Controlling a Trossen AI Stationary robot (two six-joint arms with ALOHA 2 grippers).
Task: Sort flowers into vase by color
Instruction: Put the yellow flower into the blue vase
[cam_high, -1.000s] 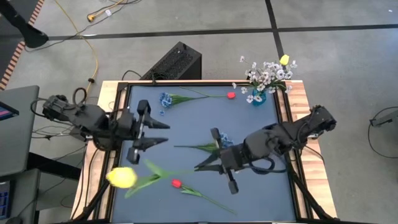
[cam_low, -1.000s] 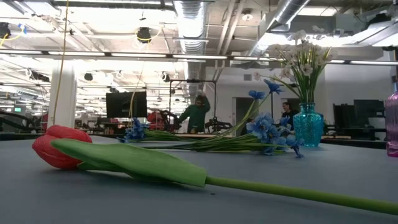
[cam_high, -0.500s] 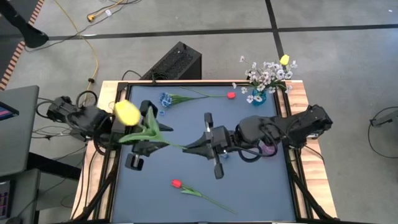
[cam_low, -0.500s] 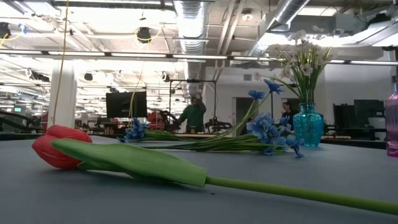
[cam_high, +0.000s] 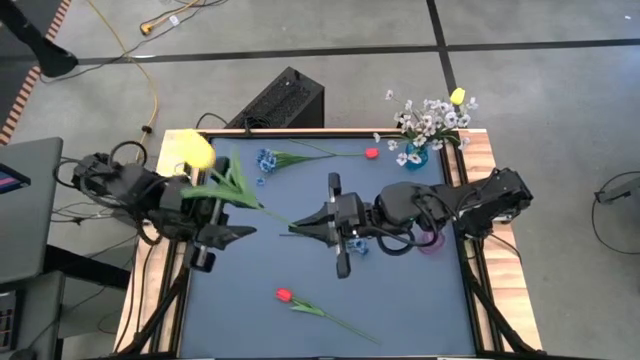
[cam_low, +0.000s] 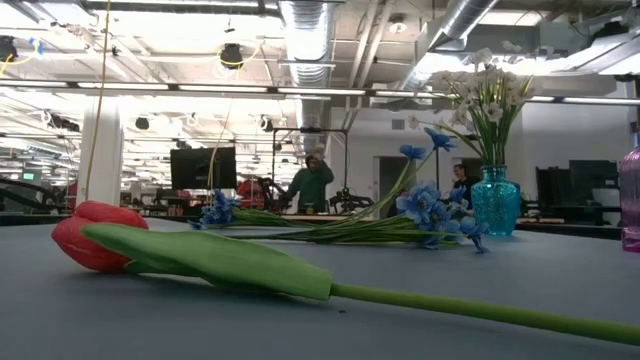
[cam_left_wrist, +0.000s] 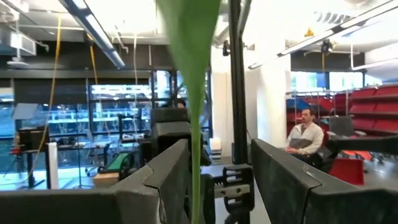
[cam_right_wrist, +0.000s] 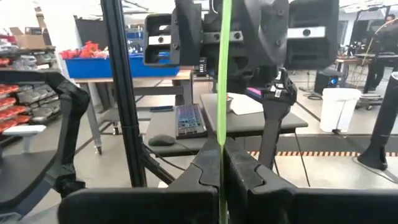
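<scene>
High view, left to right: the left gripper (cam_high: 228, 212) is hovering over the table's (cam_high: 420, 310) left edge with its fingers parted around the leafy part of the yellow tulip (cam_high: 190, 150) — whether they are pressing it cannot be told. The stem is running rightward into the right gripper (cam_high: 322, 220), which is pinching it between closed fingers at mid-table. A blue flower (cam_high: 266, 160) and a red bud (cam_high: 371, 153) are lying further back, a red tulip (cam_high: 284, 295) nearer the front. The teal vase (cam_high: 415, 157) is standing at the rear right corner, holding white sprays.
</scene>
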